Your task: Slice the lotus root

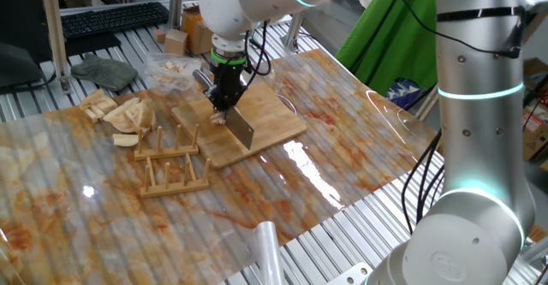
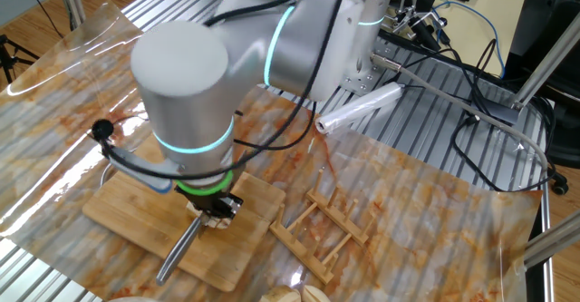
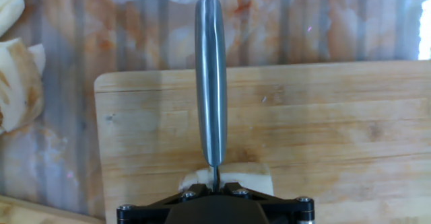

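My gripper [image 1: 224, 99] is shut on a steel knife [image 3: 211, 76] and holds it upright over the bamboo board [image 1: 272, 114]. The blade [image 1: 242, 129] rests edge-down on the board. In the hand view the knife's handle runs straight away from the gripper [image 3: 214, 183]. The lotus root [image 3: 246, 175], a small cream chunk, lies on the board right under the knife at the gripper, partly hidden by the fingers. It shows as a pale bit beside the blade in one fixed view [image 1: 218, 119]. In the other fixed view it shows under the gripper [image 2: 216, 208].
A heap of tan wedge slices [image 1: 124, 114] lies left of the board. A clear plastic bag [image 1: 171, 67] with pale chunks is behind it. A wooden rack [image 1: 171, 161] stands in front of the board. A roll of film [image 1: 265, 251] lies at the table's near edge.
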Motion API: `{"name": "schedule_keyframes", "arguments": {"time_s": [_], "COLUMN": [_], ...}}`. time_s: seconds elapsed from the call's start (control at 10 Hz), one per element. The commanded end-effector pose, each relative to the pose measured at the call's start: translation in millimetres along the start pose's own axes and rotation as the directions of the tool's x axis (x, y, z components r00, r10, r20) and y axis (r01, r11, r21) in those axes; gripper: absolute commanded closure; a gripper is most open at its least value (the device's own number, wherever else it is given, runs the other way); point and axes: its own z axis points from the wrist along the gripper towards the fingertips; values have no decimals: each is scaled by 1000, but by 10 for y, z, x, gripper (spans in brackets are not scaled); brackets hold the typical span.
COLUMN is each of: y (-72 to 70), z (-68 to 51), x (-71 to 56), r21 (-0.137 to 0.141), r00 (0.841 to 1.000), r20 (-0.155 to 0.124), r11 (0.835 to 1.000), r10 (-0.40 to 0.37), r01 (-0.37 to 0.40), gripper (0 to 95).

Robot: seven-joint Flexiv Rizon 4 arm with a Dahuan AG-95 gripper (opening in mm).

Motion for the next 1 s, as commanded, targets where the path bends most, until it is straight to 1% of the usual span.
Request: {"name": "schedule_keyframes", "arguments": {"time_s": [0.1,0.2,0.3,0.5,0.6,0.7,0.9,1.0], "y": [7,-2,-4,-3,-2,1,-3,-12], "z": [-95,-163,-166,-174,-176,-178,-183,-194], "x": [66,78,81,84,86,86,87,86], "r21": [22,14,19,17,17,7,17,17], "r00": [1000,1000,1000,1000,1000,1000,1000,1000], "r20": [2,1,6,7,15,16,21,20], "r11": [1000,1000,1000,1000,1000,1000,1000,1000], "r10": [-4,-3,-3,-2,2,10,2,0], "r01": [4,3,3,2,-2,-10,-3,0], "gripper": [950,950,950,950,950,950,950,950]}}
